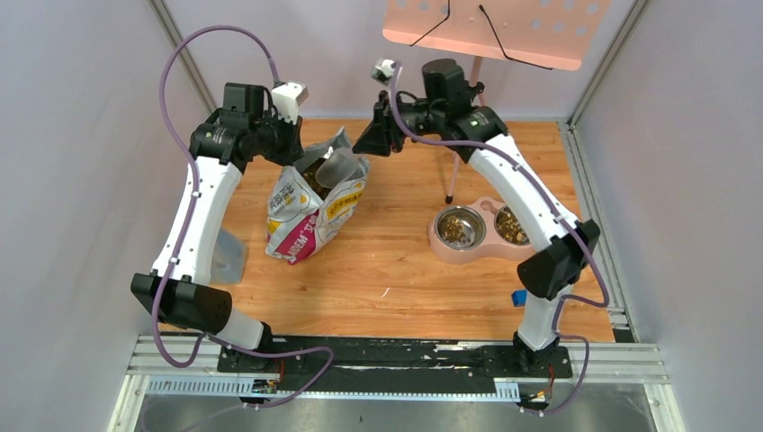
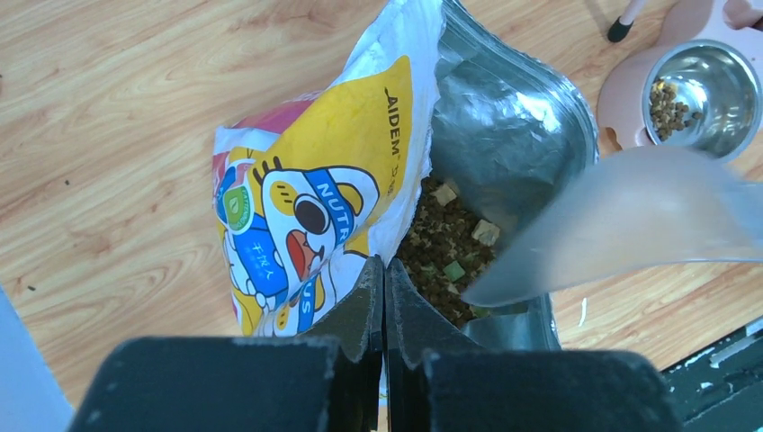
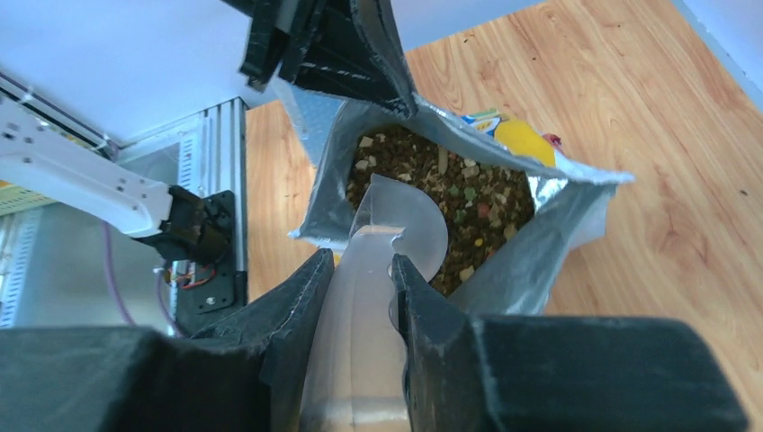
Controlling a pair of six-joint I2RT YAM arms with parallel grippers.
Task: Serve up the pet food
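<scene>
Two grippers are working the bag [image 2: 306, 207]. Left gripper [image 2: 385, 270] pinching bag rim, fingers closed tight on foil. Right gripper [image 3: 360, 270] clamping handle of clear scoop [image 3: 400, 216], fingers narrow. Scoop bowl hanging at bag mouth over pet food [image 3: 477, 202]; more kibble lying in pink feeder [image 1: 439, 247], 3 o'clock of bag. Step, likely: scooping. Next move calling for dipping deeper, lifting level. Print reading "AIDEM", "NUTR".

The bag [image 2: 360, 135] is showing "AIDEM" in black on yellow and "NUTR" in white on blue.
</scene>
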